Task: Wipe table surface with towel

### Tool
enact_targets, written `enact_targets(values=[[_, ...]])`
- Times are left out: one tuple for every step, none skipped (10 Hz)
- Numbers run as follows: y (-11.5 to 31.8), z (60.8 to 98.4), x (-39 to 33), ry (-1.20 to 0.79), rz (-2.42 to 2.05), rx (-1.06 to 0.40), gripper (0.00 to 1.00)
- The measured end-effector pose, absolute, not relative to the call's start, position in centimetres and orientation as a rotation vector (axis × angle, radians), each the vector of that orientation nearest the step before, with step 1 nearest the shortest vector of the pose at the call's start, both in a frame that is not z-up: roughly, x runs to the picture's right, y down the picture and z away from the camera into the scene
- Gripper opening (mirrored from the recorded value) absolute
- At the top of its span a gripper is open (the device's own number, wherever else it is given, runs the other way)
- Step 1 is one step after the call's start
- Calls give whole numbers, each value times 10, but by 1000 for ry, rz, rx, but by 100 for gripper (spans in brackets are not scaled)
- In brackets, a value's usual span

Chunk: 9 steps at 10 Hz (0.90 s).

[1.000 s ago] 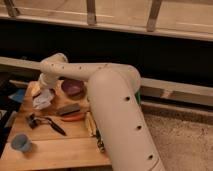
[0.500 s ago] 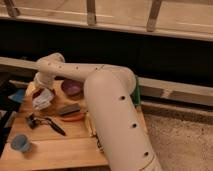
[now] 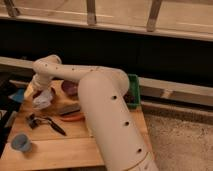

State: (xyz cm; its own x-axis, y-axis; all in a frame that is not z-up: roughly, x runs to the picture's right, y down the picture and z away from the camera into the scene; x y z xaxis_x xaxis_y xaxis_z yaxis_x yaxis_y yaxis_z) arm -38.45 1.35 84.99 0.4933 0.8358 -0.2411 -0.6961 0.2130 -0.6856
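Table surface (image 3: 55, 152): light wooden planks, set before a dark wall below a railing (image 3: 90, 12).
Arm (image 3: 107, 117): cream, crossing from lower right, bent down at far left.
Gripper (image 3: 41, 93): released, jaws apart, directly over the towel (image 3: 45, 103) near the table's left end.
Nearby: blue cloth (image 3: 17, 95), purple bowl (image 3: 70, 88), black tool (image 3: 45, 122), blue cup (image 3: 21, 143). Green tray (image 3: 133, 92) partly hidden behind the arm.

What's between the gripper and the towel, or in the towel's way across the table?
Nothing visible between them: the gripper is right at the towel, far left. On the table surface, a purple bowl, a black tool and a blue cup crowd its wiping path.
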Motion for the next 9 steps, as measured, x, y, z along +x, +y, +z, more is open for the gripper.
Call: enact_targets(values=[[17,852,-385,-187,1069,-839,80],[19,853,-385,-180,1068,-841,80],[19,855,-383,-175,1070,-842,80],[20,856,-382,-171,1071,-844,80],[22,858,-381,-164,1071,-846,80],[26,861,-382,-154,1068,-852,80],[28,864,-383,-143,1065,-855,80],[31,866,-383,-132,1062,-856,80],[33,867,-381,-122,1062,-855,80]])
